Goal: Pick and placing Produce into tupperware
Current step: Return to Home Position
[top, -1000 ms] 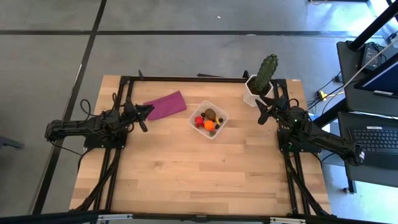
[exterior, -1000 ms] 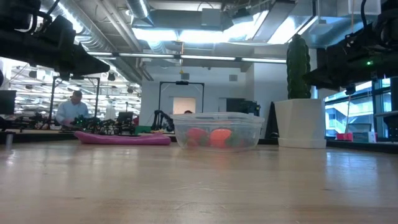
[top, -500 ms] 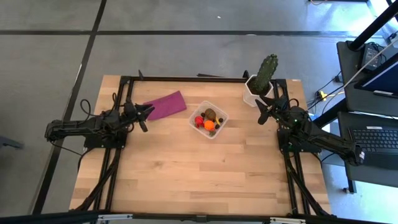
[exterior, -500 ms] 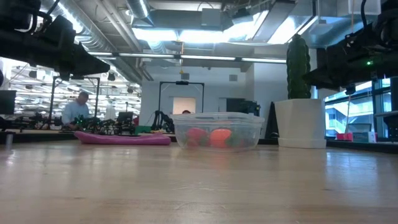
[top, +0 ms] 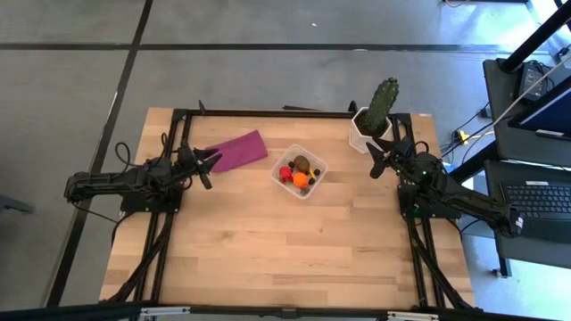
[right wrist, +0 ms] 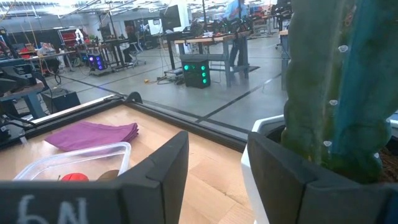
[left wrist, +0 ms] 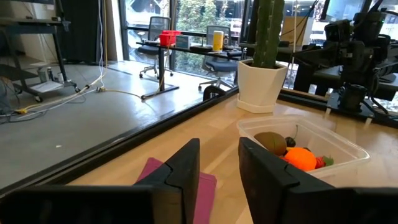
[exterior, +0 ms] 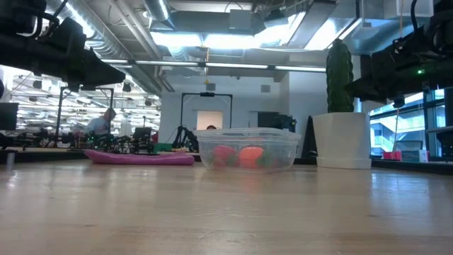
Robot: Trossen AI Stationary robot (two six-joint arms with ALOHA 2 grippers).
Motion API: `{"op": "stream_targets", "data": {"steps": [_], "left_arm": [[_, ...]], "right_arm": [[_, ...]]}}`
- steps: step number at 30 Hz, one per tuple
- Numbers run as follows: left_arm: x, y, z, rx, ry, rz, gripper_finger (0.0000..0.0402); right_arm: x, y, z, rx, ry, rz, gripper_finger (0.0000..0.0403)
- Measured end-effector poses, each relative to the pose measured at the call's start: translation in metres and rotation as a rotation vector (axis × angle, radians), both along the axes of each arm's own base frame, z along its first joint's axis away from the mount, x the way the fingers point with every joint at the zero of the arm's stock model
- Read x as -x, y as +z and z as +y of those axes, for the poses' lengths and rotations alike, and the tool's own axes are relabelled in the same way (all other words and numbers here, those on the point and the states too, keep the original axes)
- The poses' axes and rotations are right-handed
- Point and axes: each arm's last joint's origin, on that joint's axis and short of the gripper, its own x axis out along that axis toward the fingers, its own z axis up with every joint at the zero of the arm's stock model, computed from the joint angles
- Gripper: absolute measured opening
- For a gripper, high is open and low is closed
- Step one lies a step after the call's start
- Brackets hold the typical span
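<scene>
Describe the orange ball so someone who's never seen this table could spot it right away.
On the wooden table, a clear tub sits between the purple cloth and the potted cactus. Inside it, beside a brown kiwi and a red strawberry, the orange ball is the only bright orange piece.

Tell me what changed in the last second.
A person in the room behind moved toward the low view's right. The left gripper opened a little wider and the right gripper stays part open, both empty. On the table nothing visibly moved: the clear box, the fruit in it, the purple cloth and the cactus lie as before.
</scene>
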Motion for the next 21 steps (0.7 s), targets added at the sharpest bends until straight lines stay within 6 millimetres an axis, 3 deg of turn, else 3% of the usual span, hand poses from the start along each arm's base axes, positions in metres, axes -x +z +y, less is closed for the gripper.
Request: {"op": "stream_targets", "data": {"steps": [21], "left_arm": [[0.0000,0.0000,0.0000,0.000,0.000,0.000,0.0128]], "right_arm": [[0.0000,0.0000,0.0000,0.000,0.000,0.000,0.0168]]}}
